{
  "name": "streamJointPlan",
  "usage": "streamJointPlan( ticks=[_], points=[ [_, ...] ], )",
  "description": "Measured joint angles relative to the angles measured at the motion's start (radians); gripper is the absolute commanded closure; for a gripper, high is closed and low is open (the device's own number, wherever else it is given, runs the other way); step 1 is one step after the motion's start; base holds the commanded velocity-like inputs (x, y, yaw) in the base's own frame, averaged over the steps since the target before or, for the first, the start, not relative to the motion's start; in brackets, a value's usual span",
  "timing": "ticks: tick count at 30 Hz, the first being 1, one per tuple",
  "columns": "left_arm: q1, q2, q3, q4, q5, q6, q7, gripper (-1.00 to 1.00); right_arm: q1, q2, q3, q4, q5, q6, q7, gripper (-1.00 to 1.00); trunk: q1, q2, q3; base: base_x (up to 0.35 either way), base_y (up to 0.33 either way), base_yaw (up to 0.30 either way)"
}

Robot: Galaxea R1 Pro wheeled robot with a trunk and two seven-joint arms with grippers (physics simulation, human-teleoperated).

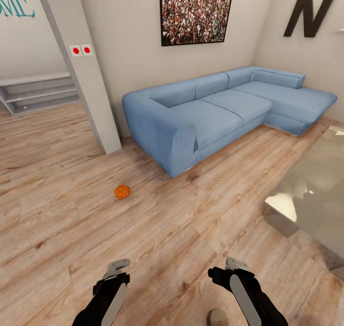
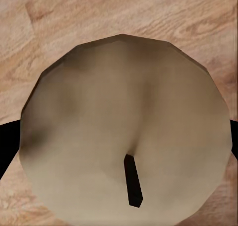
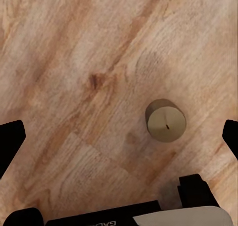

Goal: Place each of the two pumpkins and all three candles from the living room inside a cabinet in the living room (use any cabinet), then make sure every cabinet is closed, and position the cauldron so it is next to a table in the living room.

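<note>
Held candle in left (image 1: pixel 117 267) gripper, right (image 1: pixel 234 265) gripper empty and wide above another candle; pumpkin (image 1: pixel 122 191) at 11 o'clock, ungrasped.

Open floor (image 1: pixel 157 230) lies ahead of both grippers. A sofa (image 1: pixel 210 111) blocks further ahead; the table (image 1: pixel 310 192) crowds the right gripper's (image 1: pixel 228 267) outer side.

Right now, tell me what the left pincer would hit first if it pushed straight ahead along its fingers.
Most likely the wooden plank floor, seen in the left wrist view behind the round beige candle with a dark wick, which is already between the fingers.
</note>
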Motion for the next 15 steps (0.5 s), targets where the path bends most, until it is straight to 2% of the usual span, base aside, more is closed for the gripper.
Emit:
streamJointPlan(
  ticks=[7, 10, 15],
  points=[
    [0.000, -0.001, 0.009, -0.025, 0.003, 0.012, 0.001, 1.00, 0.000, -0.007, -0.006, 0.000, -0.006, 0.000, 0.000, -1.00, 0.000, 0.000, 0.000, 0.000, 0.000, 0.000],
    [0.000, -0.001, 0.008, -0.064, 0.005, 0.022, 0.001, 1.00, 0.000, -0.007, -0.007, 0.000, -0.008, 0.000, 0.000, -1.00, 0.011, -0.021, -0.009, 0.000, 0.000, 0.000],
    [0.001, -0.001, 0.008, -0.078, 0.006, 0.035, 0.001, 1.00, 0.000, -0.008, -0.008, 0.000, -0.007, -0.002, -0.003, -1.00, 0.031, -0.056, -0.025, 0.000, 0.000, 0.000]
  ],
)
